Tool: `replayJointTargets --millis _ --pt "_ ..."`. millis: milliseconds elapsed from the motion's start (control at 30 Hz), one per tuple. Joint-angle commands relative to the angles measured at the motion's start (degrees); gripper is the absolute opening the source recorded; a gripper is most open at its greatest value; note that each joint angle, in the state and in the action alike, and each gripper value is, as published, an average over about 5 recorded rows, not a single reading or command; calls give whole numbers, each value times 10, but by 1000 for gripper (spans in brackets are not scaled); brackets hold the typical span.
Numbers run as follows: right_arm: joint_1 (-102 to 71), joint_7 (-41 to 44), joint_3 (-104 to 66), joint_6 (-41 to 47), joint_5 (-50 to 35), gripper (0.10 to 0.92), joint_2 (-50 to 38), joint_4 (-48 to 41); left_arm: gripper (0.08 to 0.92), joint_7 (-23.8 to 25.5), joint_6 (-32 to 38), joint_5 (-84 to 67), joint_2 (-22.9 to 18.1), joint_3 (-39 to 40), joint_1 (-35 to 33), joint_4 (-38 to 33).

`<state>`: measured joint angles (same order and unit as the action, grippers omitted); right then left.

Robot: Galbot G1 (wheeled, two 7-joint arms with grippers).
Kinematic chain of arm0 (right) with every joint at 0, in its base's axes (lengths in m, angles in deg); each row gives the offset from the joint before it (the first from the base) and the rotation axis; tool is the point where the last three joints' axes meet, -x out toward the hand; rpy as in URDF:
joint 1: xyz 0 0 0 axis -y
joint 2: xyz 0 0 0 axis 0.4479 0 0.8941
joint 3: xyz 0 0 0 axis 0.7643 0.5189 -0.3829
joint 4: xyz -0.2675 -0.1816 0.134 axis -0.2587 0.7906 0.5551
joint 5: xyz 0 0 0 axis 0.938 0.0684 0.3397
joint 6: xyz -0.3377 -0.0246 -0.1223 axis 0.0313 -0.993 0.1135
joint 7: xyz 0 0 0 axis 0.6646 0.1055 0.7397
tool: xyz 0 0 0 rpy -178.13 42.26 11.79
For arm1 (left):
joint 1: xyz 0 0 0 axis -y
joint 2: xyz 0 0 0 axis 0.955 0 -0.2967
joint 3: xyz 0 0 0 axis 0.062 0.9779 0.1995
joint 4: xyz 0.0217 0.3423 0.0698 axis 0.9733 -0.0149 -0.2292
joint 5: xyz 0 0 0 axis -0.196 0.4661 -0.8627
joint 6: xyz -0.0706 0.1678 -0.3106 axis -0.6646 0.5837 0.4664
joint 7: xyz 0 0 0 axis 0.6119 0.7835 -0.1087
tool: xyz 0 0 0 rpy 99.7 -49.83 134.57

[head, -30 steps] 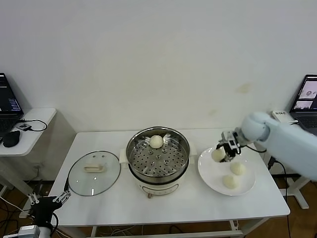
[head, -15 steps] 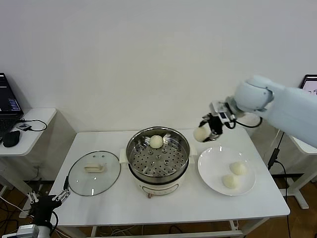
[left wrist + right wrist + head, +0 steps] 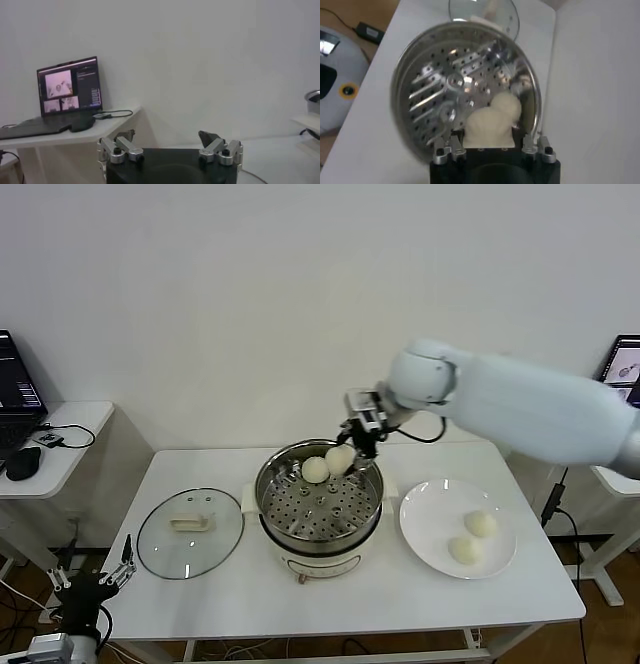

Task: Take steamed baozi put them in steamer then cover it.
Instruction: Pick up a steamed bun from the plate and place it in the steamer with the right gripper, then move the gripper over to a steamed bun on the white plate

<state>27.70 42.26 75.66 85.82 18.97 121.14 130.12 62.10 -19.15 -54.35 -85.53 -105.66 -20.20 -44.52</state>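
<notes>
One soft bun (image 3: 339, 458) sits gripped in your right fingers (image 3: 352, 446), frame centre, above the steamer (image 3: 318, 496); squeeze its sides lightly. Left fingers (image 3: 212, 145) idle, spread open.

Cover (image 3: 190, 532) left of steamer (image 3: 318, 502); plate (image 3: 430, 534) right, holding two baozi (image 3: 481, 524).

The head view looks forward and down across the table (image 3: 520, 604). The right wrist view looks close down into the steamer (image 3: 435, 95), shared with head; the left wrist view faces a laptop (image 3: 65, 95)
</notes>
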Motion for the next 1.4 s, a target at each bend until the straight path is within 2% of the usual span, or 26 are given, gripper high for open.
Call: replayJointTargets --millis 33,433,767,900,1067,1400 --pt "-64 -16 -11 9 -3 611 112 -88 823 0 0 0 0 -2 2 0" --pt "-105 -32 -27 28 15 611 152 -134 823 0 1 2 -6 1 0 3" --pt "-111 -35 -25 43 20 618 155 -135 823 0 3 2 -9 2 -1 1" --pt "-97 -21 -25 47 23 691 142 -120 823 0 3 2 -10 4 -1 0" --pt "-43 13 -15 27 19 806 84 -70 823 0 4 2 -10 4 -2 -4" --pt "108 67 48 -18 14 823 -140 114 823 2 3 -5 -2 4 -4 -11"
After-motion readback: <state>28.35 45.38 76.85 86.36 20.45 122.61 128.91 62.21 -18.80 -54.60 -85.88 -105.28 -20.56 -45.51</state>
